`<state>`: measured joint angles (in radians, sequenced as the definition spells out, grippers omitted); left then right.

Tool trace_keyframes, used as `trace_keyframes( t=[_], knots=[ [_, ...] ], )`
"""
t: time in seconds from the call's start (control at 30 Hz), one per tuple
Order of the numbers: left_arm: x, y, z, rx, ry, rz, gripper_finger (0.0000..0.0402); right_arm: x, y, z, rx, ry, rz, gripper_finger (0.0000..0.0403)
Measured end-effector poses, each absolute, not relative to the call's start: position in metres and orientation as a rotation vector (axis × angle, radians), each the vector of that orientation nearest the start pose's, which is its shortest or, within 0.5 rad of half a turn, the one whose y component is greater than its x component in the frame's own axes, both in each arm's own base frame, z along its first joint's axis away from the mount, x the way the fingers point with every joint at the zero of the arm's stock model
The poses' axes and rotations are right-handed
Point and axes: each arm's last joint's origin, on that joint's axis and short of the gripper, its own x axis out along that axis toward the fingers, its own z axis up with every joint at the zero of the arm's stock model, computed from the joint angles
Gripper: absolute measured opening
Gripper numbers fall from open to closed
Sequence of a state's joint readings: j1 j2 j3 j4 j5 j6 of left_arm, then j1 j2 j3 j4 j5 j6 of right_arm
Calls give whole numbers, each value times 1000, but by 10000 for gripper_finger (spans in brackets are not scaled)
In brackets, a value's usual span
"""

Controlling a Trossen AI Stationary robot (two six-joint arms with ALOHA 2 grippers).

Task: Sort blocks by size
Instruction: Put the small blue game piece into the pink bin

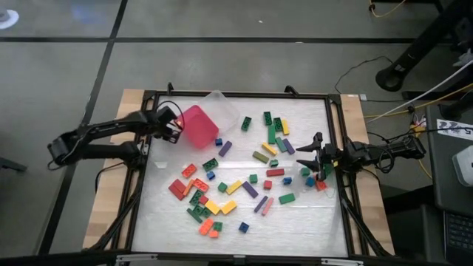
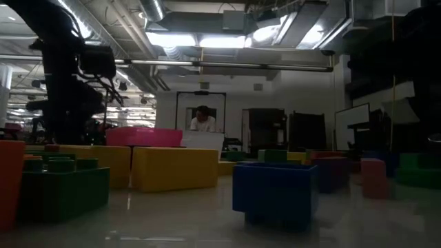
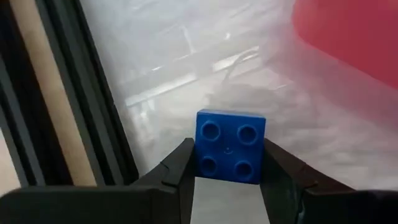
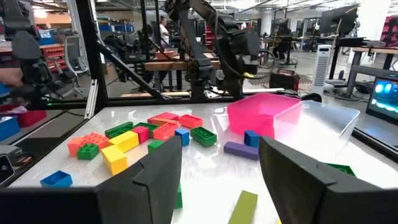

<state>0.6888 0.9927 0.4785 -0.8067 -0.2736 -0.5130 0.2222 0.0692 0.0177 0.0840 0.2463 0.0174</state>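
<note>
High view: left gripper (image 1: pixel 175 125) right beside pink tray (image 1: pixel 198 126), blocks (image 1: pixel 222 188) scattered mid-table. Left wrist view: fingers (image 3: pixel 177 168) clamped on small blue block (image 3: pixel 229 145). Right wrist view: right gripper (image 4: pixel 221 165) wide, holding nothing.

Ceiling lights (image 2: pixel 207 38) are glaring in the low view, leaving the near blocks (image 2: pixel 274 193) dim and soft. The white table (image 1: pixel 236 214) is reflecting light unevenly from above. The pink tray (image 3: pixel 354 31) is blurring at the left wrist view's edge.
</note>
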Motion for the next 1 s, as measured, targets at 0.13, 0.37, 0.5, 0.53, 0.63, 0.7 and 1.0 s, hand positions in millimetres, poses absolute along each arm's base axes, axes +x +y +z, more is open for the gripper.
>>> trace_keyframes(
  t=[0.13,0.37,0.5,0.53,0.63,0.7,1.0],
  knots=[
    [103,90,177,-771,981,1060,122,99,13,175,35,-63,-93,214],
    [100,79,196,-912,770,844,124,98,10,179,50,-101,-214,214],
    [109,81,209,-873,596,764,125,97,9,186,22,-164,-223,214],
    [113,82,212,-854,548,742,126,97,9,188,11,-182,-225,214],
    [126,86,223,-791,408,676,128,95,8,195,5,-246,-253,214],
    [134,89,226,-748,332,651,129,94,7,198,-6,-260,-292,214],
    [164,95,208,-621,371,582,138,104,-10,219,-79,-187,-456,214]
  ],
)
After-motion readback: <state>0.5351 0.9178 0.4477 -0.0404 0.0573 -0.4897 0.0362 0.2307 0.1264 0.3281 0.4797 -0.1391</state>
